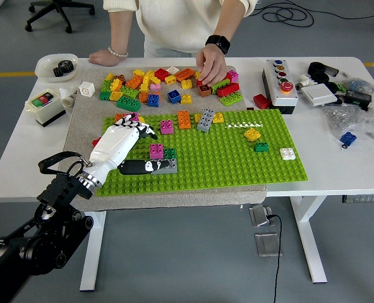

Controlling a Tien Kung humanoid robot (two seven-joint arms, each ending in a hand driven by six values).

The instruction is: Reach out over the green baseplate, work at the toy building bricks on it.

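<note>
Green baseplate [237, 158]: left hand [120, 144], at nine o'clock, thumb at the grey brick [163, 166]; next, judged, closing to grip.

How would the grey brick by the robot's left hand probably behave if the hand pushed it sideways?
The grey brick looks like rigid plastic, so it likely won't bend. Seated on the studded green baseplate, it probably resists sliding. The left hand lies beside it.
</note>
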